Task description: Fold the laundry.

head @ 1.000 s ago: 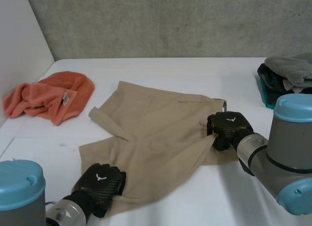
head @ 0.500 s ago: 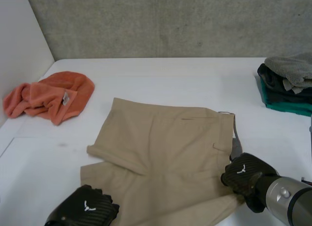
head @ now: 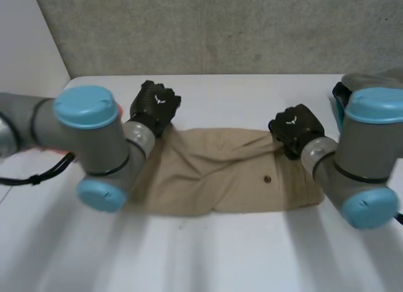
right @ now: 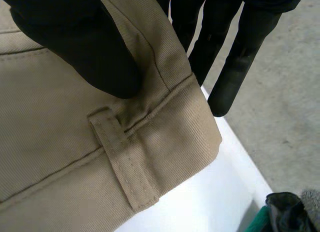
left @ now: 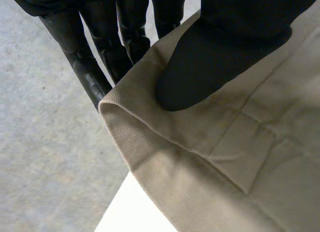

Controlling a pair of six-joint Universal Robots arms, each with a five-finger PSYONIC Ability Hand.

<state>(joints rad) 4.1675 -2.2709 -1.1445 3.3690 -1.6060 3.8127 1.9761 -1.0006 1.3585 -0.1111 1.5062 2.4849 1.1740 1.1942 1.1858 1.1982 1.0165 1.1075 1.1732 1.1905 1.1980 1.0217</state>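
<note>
We saw the tan shorts [head: 227, 175] doubled over on the table [head: 208, 254], so we judged one fold done and more left. The left hand [head: 155, 106] pinched the far hem corner, and the right hand [head: 296, 125] pinched the waistband by a belt loop [right: 122, 162]. No readable writing, just white marks on the hand backs.
</note>
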